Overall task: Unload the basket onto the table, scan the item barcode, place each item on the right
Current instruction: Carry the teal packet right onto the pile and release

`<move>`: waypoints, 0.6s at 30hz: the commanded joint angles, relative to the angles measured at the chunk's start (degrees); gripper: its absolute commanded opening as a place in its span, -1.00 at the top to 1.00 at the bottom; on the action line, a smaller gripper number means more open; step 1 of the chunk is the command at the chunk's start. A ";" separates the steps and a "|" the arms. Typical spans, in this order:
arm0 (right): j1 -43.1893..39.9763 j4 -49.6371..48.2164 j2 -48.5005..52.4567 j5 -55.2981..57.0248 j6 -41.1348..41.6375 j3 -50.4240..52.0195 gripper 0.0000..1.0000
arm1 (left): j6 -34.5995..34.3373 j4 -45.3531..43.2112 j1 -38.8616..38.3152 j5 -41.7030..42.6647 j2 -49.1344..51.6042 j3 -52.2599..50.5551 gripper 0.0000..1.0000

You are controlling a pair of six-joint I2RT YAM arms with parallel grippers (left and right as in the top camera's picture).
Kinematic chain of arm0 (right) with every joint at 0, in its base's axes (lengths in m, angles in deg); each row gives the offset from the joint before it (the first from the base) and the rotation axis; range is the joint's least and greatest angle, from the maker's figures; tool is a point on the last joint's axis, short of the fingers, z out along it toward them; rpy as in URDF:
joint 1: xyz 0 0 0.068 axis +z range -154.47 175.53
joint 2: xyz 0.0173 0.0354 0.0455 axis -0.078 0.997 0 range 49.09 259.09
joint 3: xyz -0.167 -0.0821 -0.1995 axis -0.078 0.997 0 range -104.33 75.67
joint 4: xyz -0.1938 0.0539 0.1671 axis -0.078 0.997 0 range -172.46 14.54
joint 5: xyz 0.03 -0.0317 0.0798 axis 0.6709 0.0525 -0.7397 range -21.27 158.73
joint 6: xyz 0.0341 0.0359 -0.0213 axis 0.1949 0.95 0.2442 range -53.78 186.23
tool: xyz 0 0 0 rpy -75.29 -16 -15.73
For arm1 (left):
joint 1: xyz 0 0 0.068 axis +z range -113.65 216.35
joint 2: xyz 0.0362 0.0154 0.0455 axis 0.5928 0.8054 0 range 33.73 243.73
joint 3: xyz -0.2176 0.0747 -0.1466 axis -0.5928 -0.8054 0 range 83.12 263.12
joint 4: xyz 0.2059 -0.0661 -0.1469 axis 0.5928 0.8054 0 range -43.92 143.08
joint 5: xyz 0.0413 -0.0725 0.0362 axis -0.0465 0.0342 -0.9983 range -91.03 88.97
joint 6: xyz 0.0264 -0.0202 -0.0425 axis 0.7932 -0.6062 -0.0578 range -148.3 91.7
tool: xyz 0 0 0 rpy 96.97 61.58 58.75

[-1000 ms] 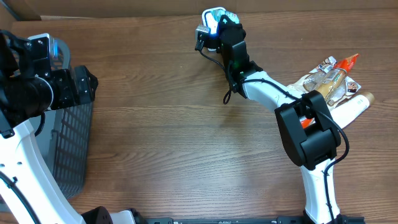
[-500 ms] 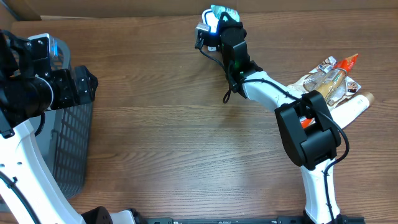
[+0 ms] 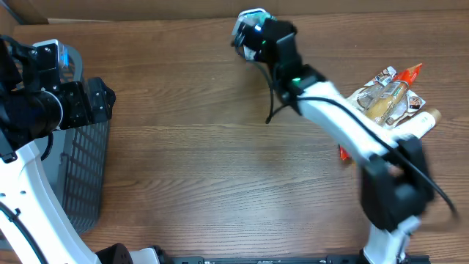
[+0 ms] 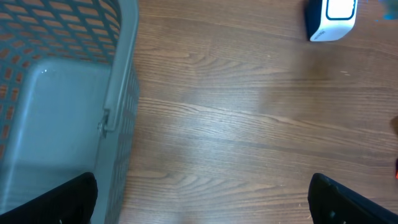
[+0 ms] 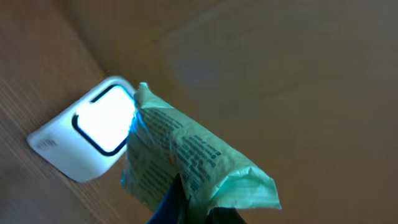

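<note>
No text can be read anywhere. Right wrist view: the green packet (image 5: 186, 155) carries several lines of fine dark print, too blurred to make out. The white scanner (image 5: 93, 134) bears a small grey marking near one corner, also illegible. Overhead view: the pile of packets (image 3: 388, 99) on the worktop (image 3: 183, 169) shows printed labels, too small to read.
</note>
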 commanded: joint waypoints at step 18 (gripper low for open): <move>-41.03 65.11 -42.40 -28.11 76.15 -0.90 0.93 | 1.49 -0.20 0.00 0.28 0.20 0.13 -0.99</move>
